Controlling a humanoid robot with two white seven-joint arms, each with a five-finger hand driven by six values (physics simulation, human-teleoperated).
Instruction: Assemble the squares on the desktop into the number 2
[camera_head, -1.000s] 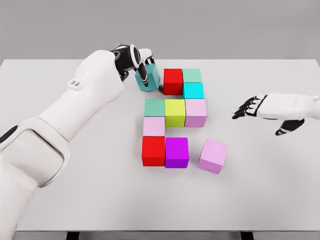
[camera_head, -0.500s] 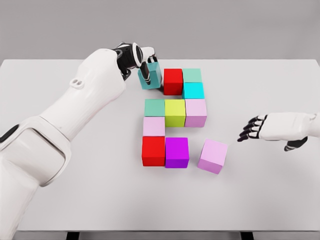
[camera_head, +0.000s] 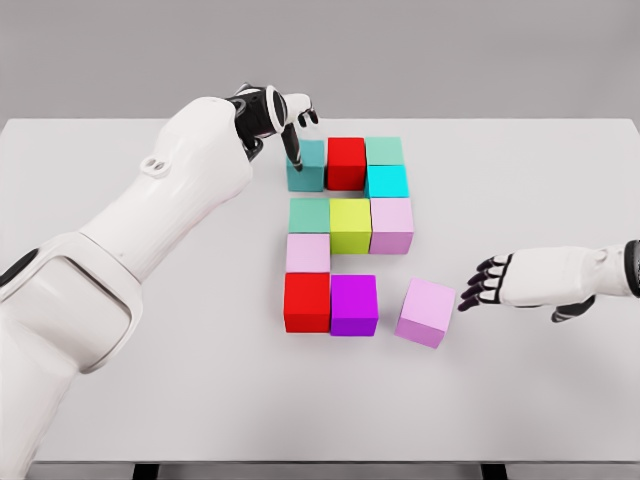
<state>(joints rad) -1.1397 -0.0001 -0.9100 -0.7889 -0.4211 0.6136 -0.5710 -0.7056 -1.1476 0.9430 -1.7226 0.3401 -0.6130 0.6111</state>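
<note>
Our left hand touches the teal block.
Fingers loosened, gripping nothing; our right hand, open, hovers just beside the loose pink block.

Eleven cubes are seen on the tabletop: a far row of teal cube, red and green, a cyan below, then green, yellow-green and lilac, a lilac, a near red and purple, and a tilted lilac cube set apart rightward.

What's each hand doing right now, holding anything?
Left hand: fingers on the teal cube, grip unclear.
Right hand: open, empty, beside the loose pink cube.
</note>
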